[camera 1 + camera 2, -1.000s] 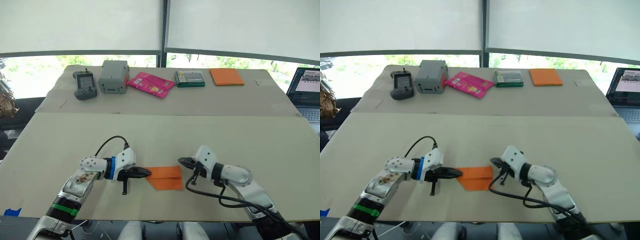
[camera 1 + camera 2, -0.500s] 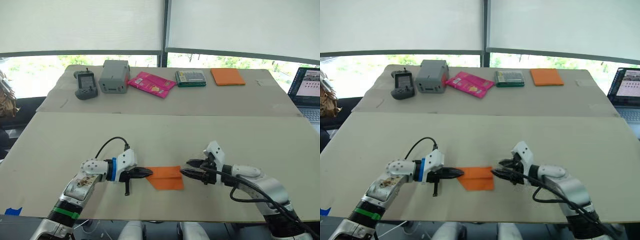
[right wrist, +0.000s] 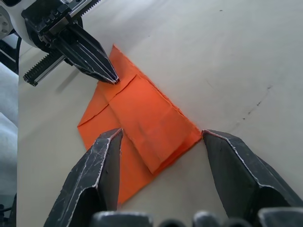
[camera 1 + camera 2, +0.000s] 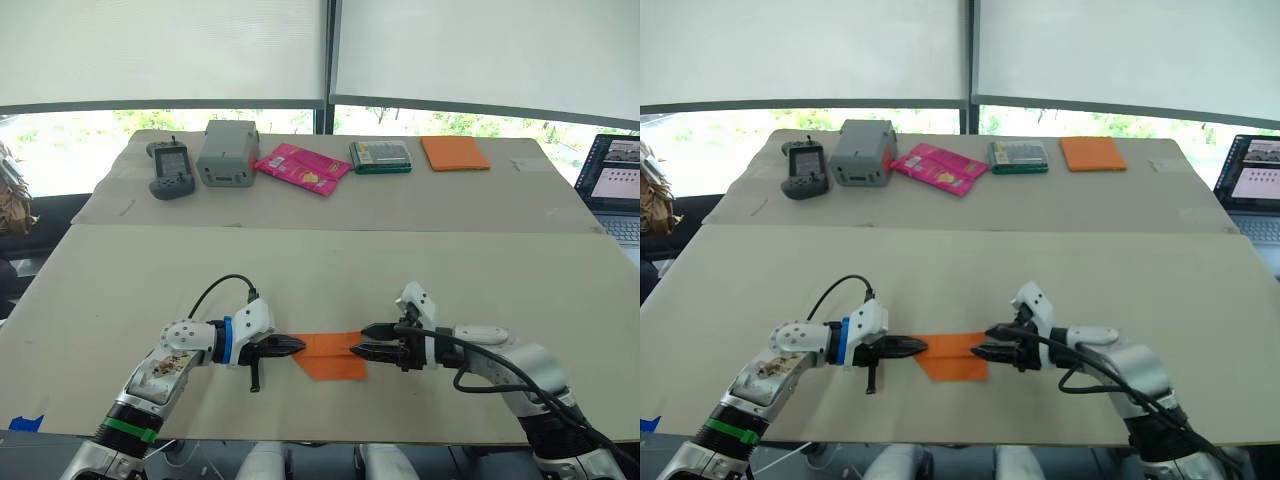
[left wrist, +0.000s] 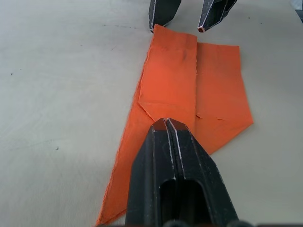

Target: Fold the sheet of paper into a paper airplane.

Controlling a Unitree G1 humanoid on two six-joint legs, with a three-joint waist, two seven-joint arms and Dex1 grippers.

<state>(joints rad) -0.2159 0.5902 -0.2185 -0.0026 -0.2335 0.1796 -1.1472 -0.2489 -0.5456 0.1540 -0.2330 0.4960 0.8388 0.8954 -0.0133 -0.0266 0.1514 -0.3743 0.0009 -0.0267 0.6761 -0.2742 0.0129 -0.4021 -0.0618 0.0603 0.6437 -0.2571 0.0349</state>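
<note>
The bright orange sheet of paper (image 4: 330,356) lies flat on the near table, folded into a pointed, layered shape like a rough paper airplane. My left gripper (image 4: 296,346) is shut, and its tip (image 5: 165,124) rests on the paper's left pointed end. My right gripper (image 4: 360,340) is open at the paper's right edge, one finger (image 3: 108,151) over the paper and the other (image 3: 222,146) just off its corner. The paper (image 3: 142,111) has a raised central flap with a crease along it.
The far table holds a handheld device (image 4: 170,168), a grey box (image 4: 227,153), a pink packet (image 4: 302,167), a green case (image 4: 380,157) and an orange pad (image 4: 454,153). A laptop (image 4: 612,185) stands at the right edge. The near board's front edge runs just below both arms.
My right gripper has opened and turned level, and it has moved in so that its fingers straddle the paper's right edge. The left gripper and the paper have stayed put.
</note>
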